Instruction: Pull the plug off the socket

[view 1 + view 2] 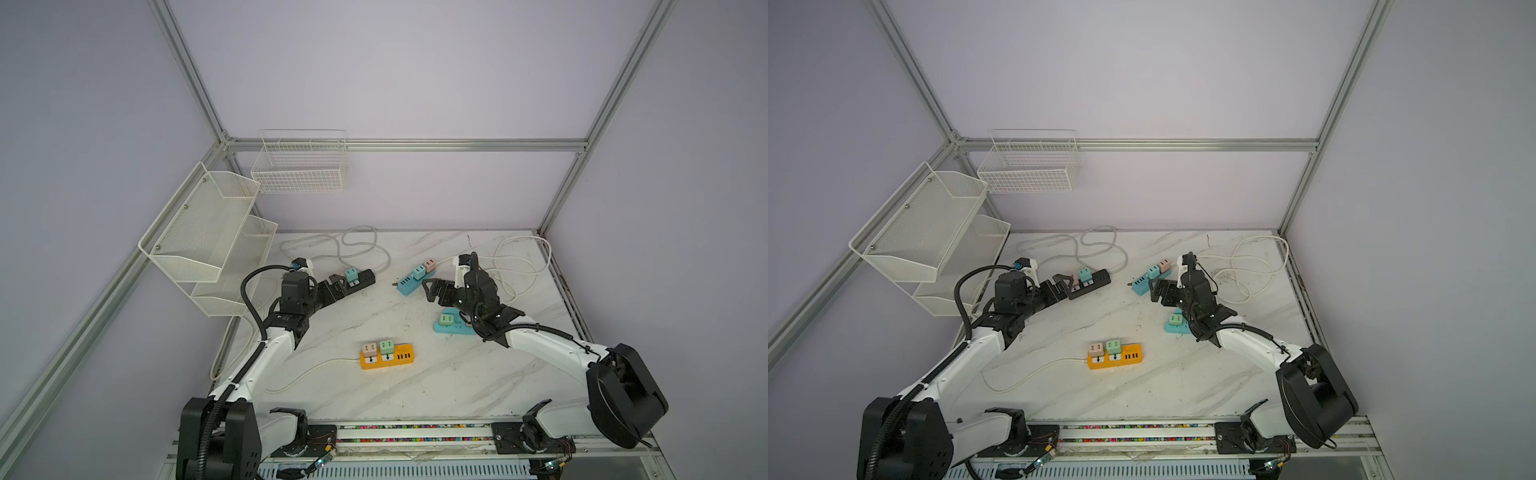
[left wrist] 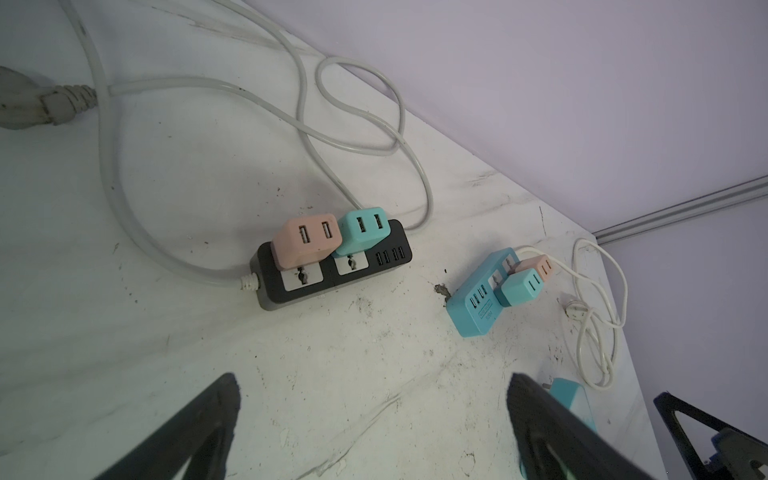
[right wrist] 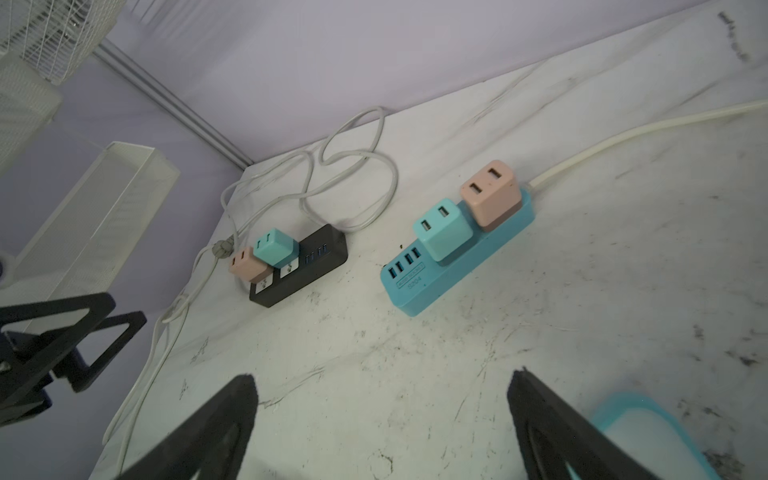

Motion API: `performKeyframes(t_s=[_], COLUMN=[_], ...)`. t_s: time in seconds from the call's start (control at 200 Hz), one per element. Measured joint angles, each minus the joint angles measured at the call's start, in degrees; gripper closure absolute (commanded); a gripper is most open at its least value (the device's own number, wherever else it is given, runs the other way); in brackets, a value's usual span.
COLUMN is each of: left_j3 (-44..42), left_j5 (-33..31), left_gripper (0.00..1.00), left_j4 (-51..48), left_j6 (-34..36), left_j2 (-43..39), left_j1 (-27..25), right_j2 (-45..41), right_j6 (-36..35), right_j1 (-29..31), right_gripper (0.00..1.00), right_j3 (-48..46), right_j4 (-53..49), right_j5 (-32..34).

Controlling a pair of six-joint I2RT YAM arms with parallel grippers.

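Black power strip [image 2: 332, 270] with a pink plug [image 2: 305, 241] and teal plug [image 2: 363, 230] seated sits ahead of the left gripper [image 2: 372, 376], blue strip [image 3: 453, 266] ahead of the right gripper [image 3: 382, 374], both jaws wide apart and empty, probably lining up 2 grabs.

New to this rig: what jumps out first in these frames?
The orange power strip stands out, alone at the front centre of the table, with a pink plug and a green plug in it. Farther back, the open left gripper faces the black power strip and the open right gripper the blue power strip.
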Motion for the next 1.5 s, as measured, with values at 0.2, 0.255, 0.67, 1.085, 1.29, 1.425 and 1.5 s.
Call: performKeyframes(t_s=[0.2,0.255,0.67,1.085,1.29,1.425,1.5], left_j3=[8.48,11.85,33.68,53.42,62.38,66.95,68.50], left_j5=[1.95,2.71,9.57,9.33,7.34,6.45,6.19], left_gripper=[0.00,0.00,0.00,0.00,0.00,0.00,0.00], left_j4=[-1.51,-2.19,-10.78,-20.52,-24.87,-28.30,-29.68], left_j6=[5.22,6.21,9.07,11.34,11.93,12.09,12.46], left_j2=[8.28,11.65,34.77,51.93,59.41,62.93,64.30], left_j1=[-0.02,-0.02,-0.04,-4.50,-6.93,-7.61,-7.82], right_j2=[3.74,4.76,11.34,12.39,12.15,11.13,10.23], right_j6=[0.00,-0.17,-0.92,-1.01,-1.03,-1.05,-1.07], right_j1=[3.63,4.46,9.86,10.88,11.06,11.13,11.13], right_gripper=[0.02,0.02,0.02,0.02,0.03,0.03,0.03], right_j3=[1.99,2.84,8.90,9.57,9.57,9.42,9.07], right_j4=[-0.13,-0.17,-0.50,-1.75,-1.88,-2.36,-2.56], right_j5=[0.74,1.20,3.37,5.73,6.71,7.43,7.78])
